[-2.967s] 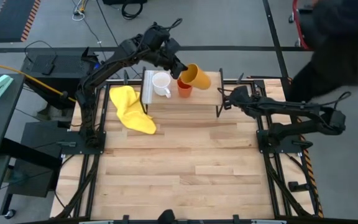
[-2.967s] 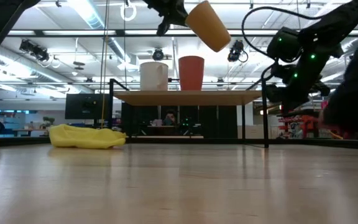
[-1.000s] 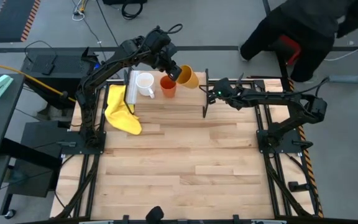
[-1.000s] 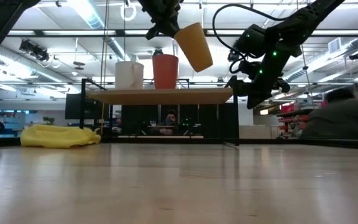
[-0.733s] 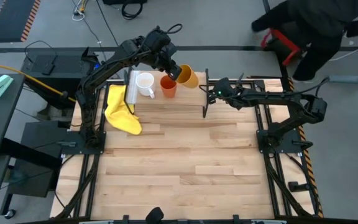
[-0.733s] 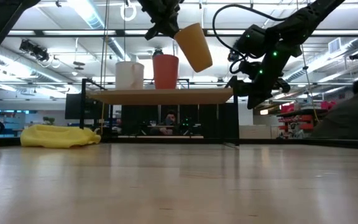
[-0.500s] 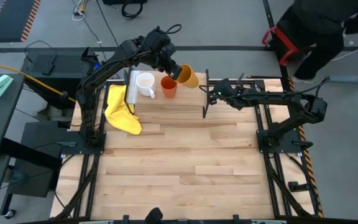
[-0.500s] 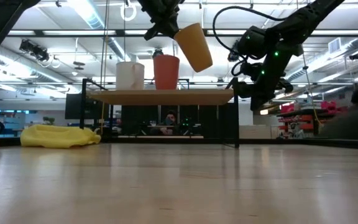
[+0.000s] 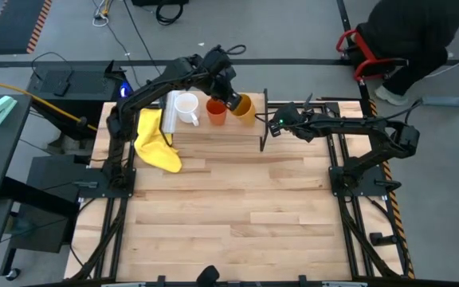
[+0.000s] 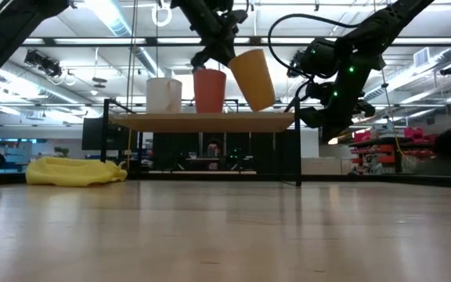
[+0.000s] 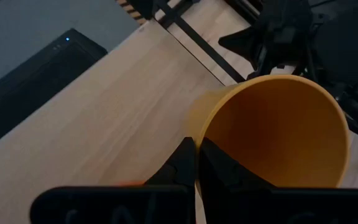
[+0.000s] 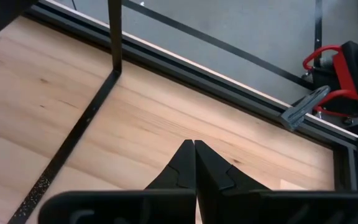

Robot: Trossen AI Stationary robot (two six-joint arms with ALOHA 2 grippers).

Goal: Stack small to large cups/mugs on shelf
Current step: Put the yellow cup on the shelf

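Note:
The yellow-orange cup (image 10: 250, 78) is in my left gripper (image 9: 231, 100) over the right part of the shelf (image 9: 213, 132), right of the orange-red cup (image 9: 215, 110) and the white mug (image 9: 186, 108), which both stand upright on the board (image 10: 210, 121). In the low view the held cup leans, mouth up, with its base just at the board; whether it touches cannot be told. My right gripper (image 12: 194, 155) is shut and touches nothing, level with the shelf's right end near its black leg (image 9: 262, 131). My left gripper (image 11: 194, 158) holds the yellow-orange cup by its rim (image 11: 205, 130), one finger inside the mouth and one outside the wall. The fingers come from above and from the table's left, slanting down. The cup hangs tilted below them, mouth up, base at the shelf board.
A yellow cloth (image 9: 154, 137) lies on the tabletop left of the shelf, by its white strip (image 9: 166, 112). The wide wooden tabletop (image 9: 237, 207) spreads toward the near edge. A person (image 9: 413, 28) and a red stool (image 9: 365, 52) are beyond the far right corner.
My left gripper has moved down and a little toward the table's right and near side, still shut on the yellow-orange cup. The cup has come down from above the shelf to the board beside the orange-red cup and has tipped closer to upright.

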